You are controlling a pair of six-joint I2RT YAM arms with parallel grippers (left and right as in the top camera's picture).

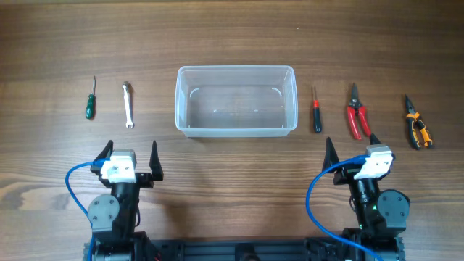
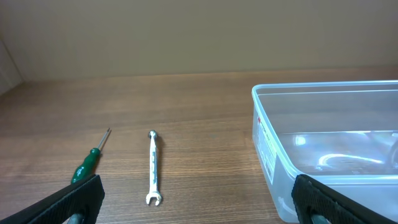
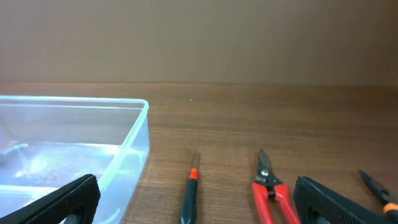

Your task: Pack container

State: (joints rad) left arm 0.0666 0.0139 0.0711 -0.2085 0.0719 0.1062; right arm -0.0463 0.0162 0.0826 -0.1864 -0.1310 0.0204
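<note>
The clear plastic container (image 1: 236, 100) stands empty at the table's middle back; it also shows in the left wrist view (image 2: 329, 146) and the right wrist view (image 3: 74, 143). Left of it lie a green-handled screwdriver (image 1: 90, 99) (image 2: 87, 164) and a silver wrench (image 1: 128, 104) (image 2: 153, 167). Right of it lie a red-and-black screwdriver (image 1: 316, 111) (image 3: 189, 190), red-handled snips (image 1: 355, 112) (image 3: 268, 186) and orange-and-black pliers (image 1: 417, 122) (image 3: 380, 191). My left gripper (image 1: 130, 156) (image 2: 199, 202) is open and empty, in front of the wrench. My right gripper (image 1: 351, 148) (image 3: 198, 200) is open and empty, in front of the red screwdriver and snips.
The wooden table (image 1: 232, 36) carries only these tools and the container. Both arm bases sit at the near edge, each with a blue cable (image 1: 72, 181).
</note>
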